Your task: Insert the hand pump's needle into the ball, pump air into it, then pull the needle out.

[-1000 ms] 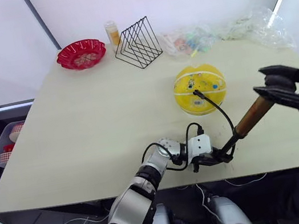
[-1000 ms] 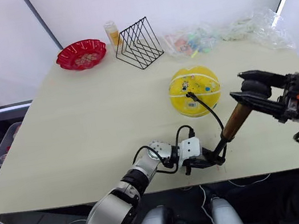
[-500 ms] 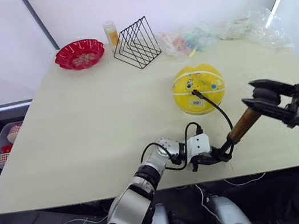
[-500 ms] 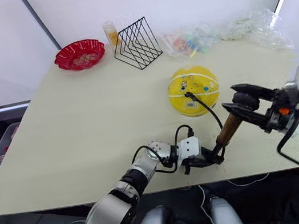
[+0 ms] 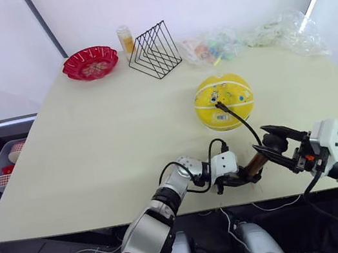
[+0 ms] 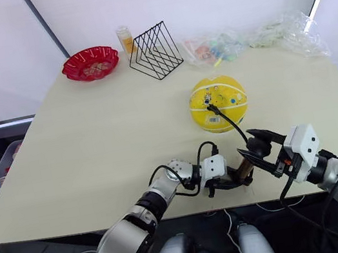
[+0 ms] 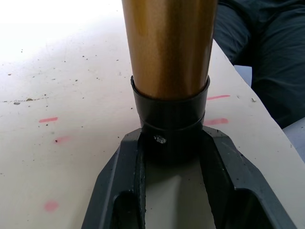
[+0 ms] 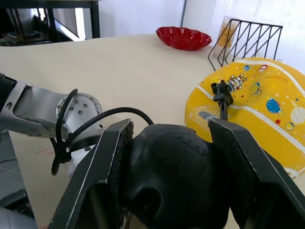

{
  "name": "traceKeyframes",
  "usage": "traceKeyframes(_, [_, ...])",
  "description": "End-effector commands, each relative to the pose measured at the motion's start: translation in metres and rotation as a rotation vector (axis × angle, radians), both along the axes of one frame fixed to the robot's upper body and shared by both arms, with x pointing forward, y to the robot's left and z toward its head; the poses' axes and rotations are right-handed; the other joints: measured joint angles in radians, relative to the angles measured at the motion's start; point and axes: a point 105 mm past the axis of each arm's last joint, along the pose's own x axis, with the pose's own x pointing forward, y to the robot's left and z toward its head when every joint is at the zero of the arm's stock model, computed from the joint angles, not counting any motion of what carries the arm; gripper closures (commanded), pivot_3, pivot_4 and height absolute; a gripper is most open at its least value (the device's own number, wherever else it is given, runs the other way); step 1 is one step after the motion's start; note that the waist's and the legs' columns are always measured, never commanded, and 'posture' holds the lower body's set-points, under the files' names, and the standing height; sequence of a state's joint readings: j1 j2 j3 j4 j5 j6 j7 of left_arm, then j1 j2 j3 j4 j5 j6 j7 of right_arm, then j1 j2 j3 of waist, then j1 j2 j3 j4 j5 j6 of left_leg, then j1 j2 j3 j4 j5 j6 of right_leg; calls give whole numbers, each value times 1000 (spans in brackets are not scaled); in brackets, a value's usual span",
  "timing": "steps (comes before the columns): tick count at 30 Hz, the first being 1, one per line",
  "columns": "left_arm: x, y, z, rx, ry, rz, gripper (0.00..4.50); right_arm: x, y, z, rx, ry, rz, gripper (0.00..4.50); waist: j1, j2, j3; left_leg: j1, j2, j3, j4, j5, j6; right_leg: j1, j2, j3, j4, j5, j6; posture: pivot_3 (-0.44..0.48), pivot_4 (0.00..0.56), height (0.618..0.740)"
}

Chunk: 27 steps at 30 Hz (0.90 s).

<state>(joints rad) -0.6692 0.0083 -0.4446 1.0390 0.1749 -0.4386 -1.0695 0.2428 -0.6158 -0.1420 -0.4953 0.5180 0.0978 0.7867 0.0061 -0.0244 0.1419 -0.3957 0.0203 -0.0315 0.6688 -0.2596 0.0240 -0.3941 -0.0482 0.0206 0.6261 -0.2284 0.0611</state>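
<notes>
A yellow ball with space cartoons rests on the table. The needle on its black fitting sticks into the ball's near side, and a black hose curves from it down to the hand pump. My left gripper is shut on the pump's black bottom cap at the table's front edge. My right gripper is shut on the black handle, close above the left gripper. Just a short stretch of gold tube shows between them.
Along the far edge of the table stand a red bowl, an orange bottle, a black wire rack and crumpled plastic bags. A plastic basket sits on the floor to the left.
My right gripper has come down and left with the handle, toward the left gripper. The visible gold tube has shrunk. Ball and left gripper have stayed put.
</notes>
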Motion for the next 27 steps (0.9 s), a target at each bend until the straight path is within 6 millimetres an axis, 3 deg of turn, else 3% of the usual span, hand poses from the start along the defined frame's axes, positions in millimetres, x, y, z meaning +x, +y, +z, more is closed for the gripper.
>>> traceKeyframes(1, [-5, 23, -32, 134, 84, 59, 3403, 2, -13, 24, -13, -27, 0, 2455, 0, 2, 1, 0, 0, 0, 0, 0, 0, 0, 0, 0, 0, 0, 0, 0, 150, 740])
traceKeyframes(3, [-5, 22, -32, 130, 79, 63, 3403, 2, -18, 54, -9, -74, 18, 2473, 2, 3, 3, -1, -1, 1, 0, 0, 0, 0, -1, 1, 0, 0, 0, 0, 150, 740])
traceKeyframes(6, [-4, 21, -31, 123, 77, 75, 3403, -1, -23, 80, -13, -96, 36, 2474, 8, 5, 4, -2, -2, 1, 0, 0, 0, 0, -1, 1, 0, 0, 0, 0, 150, 740])
traceKeyframes(10, [-3, 20, -31, 121, 76, 80, 3403, -3, -24, 90, -14, -87, 42, 2474, 8, 3, 6, -3, -3, -1, 0, 0, 0, 0, -1, -1, 0, 0, 0, 0, 150, 740])
traceKeyframes(13, [-4, 18, -31, 117, 89, 81, 3403, -8, -30, 126, -25, -127, 50, 2475, 7, 6, 9, -3, -3, 0, 1, 0, 0, 0, -3, 0, 0, 0, 1, 0, 150, 740])
traceKeyframes(19, [-5, 18, -32, 116, 77, 74, 3403, -12, -32, 164, 20, -174, 54, 2478, 9, 4, 11, -4, -3, 0, 1, 0, 0, -1, -3, 0, 0, 1, 2, 0, 150, 740])
traceKeyframes(22, [-5, 18, -32, 116, 74, 76, 3403, -12, -25, 161, 28, -149, 75, 2483, 9, 4, 11, -5, -4, 1, 1, 0, 0, -1, -4, 1, -1, 1, 2, 0, 150, 740])
traceKeyframes(27, [-5, 17, -31, 107, 77, 76, 3403, -7, -14, 122, -1, -49, 80, 2489, 9, 3, 11, -6, -5, 0, 0, 0, 0, -1, -4, 1, -2, 3, -1, 0, 150, 740])
